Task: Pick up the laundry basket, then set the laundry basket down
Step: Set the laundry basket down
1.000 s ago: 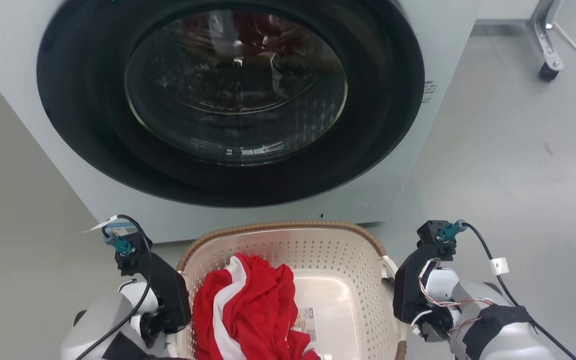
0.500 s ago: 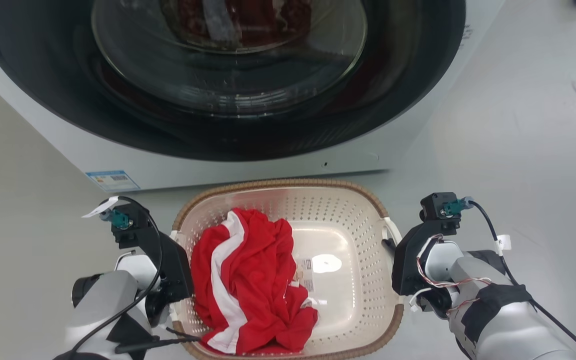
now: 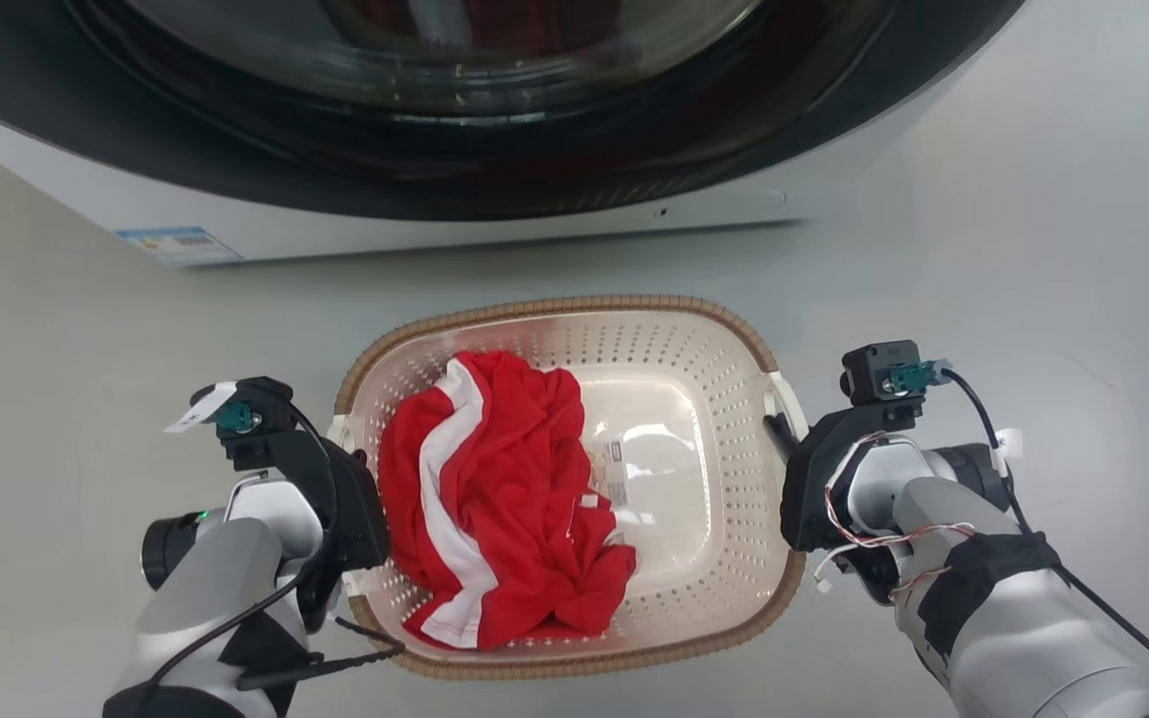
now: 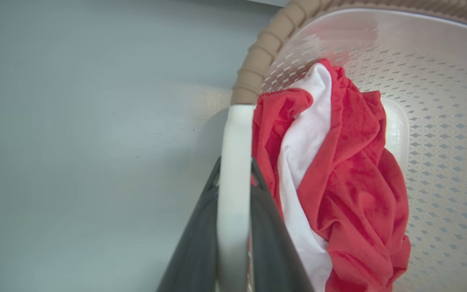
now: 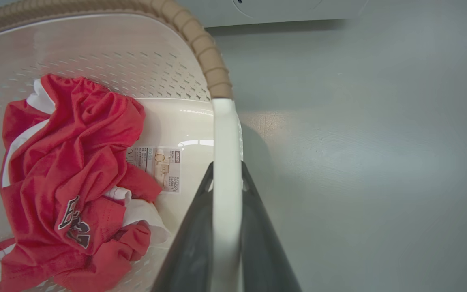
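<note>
The laundry basket (image 3: 574, 302) is cream-white and perforated with a brown woven-look rim, and sits at the centre of the head view in front of the washing machine. A crumpled red and white garment (image 3: 495, 499) lies in its left half. My left gripper (image 3: 347, 469) is shut on the basket's white left handle (image 4: 233, 162), one dark finger on each side. My right gripper (image 3: 784, 444) is shut on the white right handle (image 5: 226, 134) in the same way. I cannot tell whether the basket touches the floor.
The washing machine (image 3: 435, 224), with its dark round door shut, spans the top of the head view, a strip of grey floor (image 3: 1033, 249) between it and the basket. More grey floor lies to both sides of the basket. A label (image 5: 156, 166) lies on the basket's bottom.
The head view has tilted down, so the washing machine slid up the picture. The whole basket now shows, with a wider gap to the machine. Both grippers stay shut on the handles.
</note>
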`<state>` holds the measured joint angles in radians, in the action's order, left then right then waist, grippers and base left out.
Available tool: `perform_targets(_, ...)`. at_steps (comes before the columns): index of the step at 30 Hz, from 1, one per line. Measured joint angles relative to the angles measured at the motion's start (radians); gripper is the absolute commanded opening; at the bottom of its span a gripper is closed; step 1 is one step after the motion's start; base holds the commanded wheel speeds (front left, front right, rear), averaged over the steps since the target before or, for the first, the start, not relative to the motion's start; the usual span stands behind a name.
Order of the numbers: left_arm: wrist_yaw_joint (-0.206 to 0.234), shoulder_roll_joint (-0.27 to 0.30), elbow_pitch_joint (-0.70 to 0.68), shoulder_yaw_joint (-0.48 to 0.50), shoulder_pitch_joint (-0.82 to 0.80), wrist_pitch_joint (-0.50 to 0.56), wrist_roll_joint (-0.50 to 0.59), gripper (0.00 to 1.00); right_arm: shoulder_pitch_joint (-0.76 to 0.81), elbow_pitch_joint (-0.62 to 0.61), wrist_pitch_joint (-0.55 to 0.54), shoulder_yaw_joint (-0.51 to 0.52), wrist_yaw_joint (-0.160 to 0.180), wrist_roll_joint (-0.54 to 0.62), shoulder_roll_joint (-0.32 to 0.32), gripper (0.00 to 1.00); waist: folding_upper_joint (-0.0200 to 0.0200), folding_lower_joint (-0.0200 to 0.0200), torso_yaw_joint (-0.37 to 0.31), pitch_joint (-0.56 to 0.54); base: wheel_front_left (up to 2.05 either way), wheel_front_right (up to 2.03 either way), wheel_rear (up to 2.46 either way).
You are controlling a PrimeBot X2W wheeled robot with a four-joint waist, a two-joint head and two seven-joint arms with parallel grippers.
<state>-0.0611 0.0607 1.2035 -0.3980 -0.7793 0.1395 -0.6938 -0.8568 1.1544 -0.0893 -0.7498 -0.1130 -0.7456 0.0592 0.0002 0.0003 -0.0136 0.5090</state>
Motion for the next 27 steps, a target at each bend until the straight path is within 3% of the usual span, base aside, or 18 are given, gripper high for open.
perform_targets(14,0.003,-0.008,-0.014,-0.009,-0.046,-0.119,0.021,0.00,-0.041,0.002,0.138,-0.015,0.008,0.044,0.018,0.00,0.0000,-0.0001,0.017,0.162,0.00,0.00,0.00)
perform_targets(27,0.004,-0.009,-0.008,-0.017,-0.063,-0.205,0.033,0.00,-0.062,0.018,0.222,-0.027,0.016,0.062,0.016,0.00,0.0000,-0.0001,0.020,0.239,0.00,0.00,0.00)
